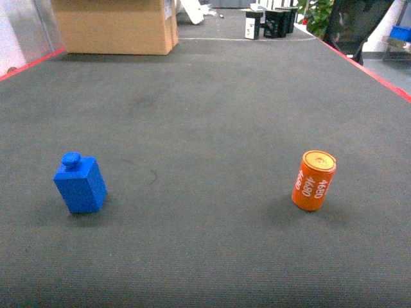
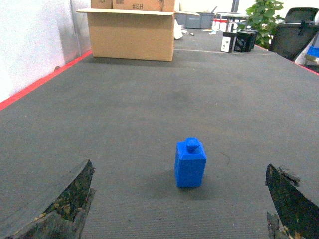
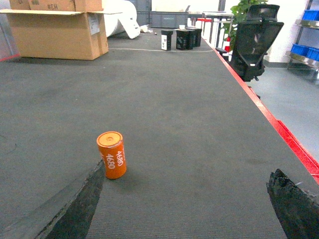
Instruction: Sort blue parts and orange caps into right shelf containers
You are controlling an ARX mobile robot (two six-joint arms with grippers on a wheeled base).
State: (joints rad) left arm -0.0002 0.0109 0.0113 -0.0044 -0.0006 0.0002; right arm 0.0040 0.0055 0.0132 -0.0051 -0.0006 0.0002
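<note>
The left gripper [image 2: 179, 209] is standing wide open with nothing between its jaws. Its two worn dark fingers [image 2: 60, 204] are showing only at the lower corners of the left wrist view, well apart from each other. Ahead of the gap between them, the blue part [image 2: 190, 163] is standing upright on the dark grey mat [image 2: 149, 99], a small block with a round stud on top, not touching either finger.

The right gripper [image 3: 184, 209] is likewise spread wide and holding nothing. Its left finger [image 3: 79, 204] is reaching up just beside the orange cap [image 3: 111, 155], which is standing upright on the mat as a short cylinder with white digits reading 4680 printed down its side; whether the fingertip is touching it I cannot tell.

In the head view neither gripper is showing. The blue part [image 1: 79, 183] is sitting at the left of the mat and the orange cap [image 1: 313, 180] at the right, well apart, both tilting slightly in that view.

Farther back, a cardboard box [image 1: 115, 25] is resting at the far left end of the mat, and a few small black containers [image 1: 273, 22] are standing toward the far right. A red strip [image 3: 264, 109] is running along the mat's edges, and a black office chair [image 3: 255, 40] is standing beyond the right edge.
</note>
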